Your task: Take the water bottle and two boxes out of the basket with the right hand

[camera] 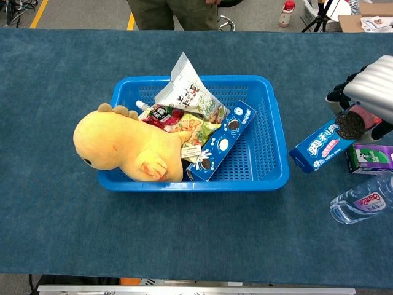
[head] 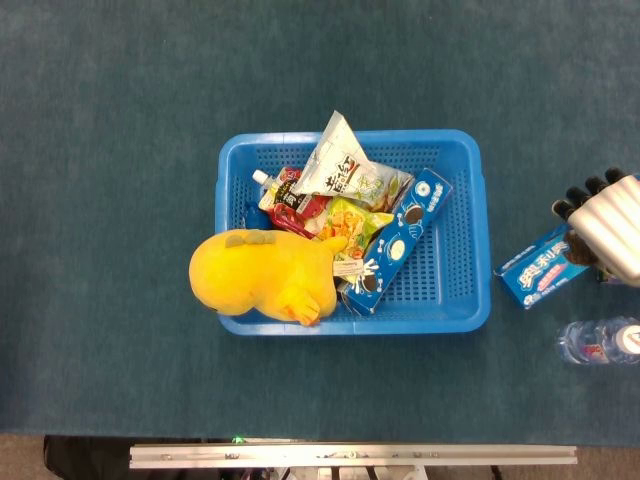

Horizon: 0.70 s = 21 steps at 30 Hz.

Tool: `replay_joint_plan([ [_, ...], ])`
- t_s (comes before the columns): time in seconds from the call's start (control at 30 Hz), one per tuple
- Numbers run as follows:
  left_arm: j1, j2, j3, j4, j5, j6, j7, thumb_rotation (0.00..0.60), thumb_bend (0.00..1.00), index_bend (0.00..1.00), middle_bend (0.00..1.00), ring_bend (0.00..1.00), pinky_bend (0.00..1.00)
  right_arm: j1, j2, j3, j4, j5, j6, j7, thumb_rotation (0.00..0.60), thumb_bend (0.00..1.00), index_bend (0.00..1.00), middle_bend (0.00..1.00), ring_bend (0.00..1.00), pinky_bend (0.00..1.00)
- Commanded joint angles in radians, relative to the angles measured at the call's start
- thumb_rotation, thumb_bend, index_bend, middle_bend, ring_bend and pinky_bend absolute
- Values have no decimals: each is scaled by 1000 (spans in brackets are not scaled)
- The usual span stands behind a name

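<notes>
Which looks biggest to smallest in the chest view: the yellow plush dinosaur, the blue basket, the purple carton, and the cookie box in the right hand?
1. blue basket
2. yellow plush dinosaur
3. cookie box in the right hand
4. purple carton, partly hidden by the hand

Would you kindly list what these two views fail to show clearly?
- Right hand: cut off by the right edge in both views.
- Purple carton: partly behind the blue box in the chest view.
- Water bottle: cut off by the right edge.
- Left hand: in neither view.
</notes>
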Motion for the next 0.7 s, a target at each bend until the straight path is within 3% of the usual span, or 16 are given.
replay_joint_plan([
  [0.03,0,1,0,0,-1,0,-1,600,203,278,100,44,229,0,-4,-2,0,13,-13,-3,600,0,518,576,481,343],
  [0.3,0,-1,-1,2,-1,0,-1,600,202,279,100,44,229,-1,11,-3,-17,32,-29,-1,600,0,509,442,392,343],
  [0.47,-2,-2,-2,1,-3,-2,1,600,202,279,100,44,229,-2,22,-2,-29,42,-35,-1,600,0,399,332,323,343],
  [0.7,-1,-1,-2,0,-2,-1,-1,600,203,279,100,44,229,0,32,-3,-41,55,-48,-9,600,0,311,293,281,343],
])
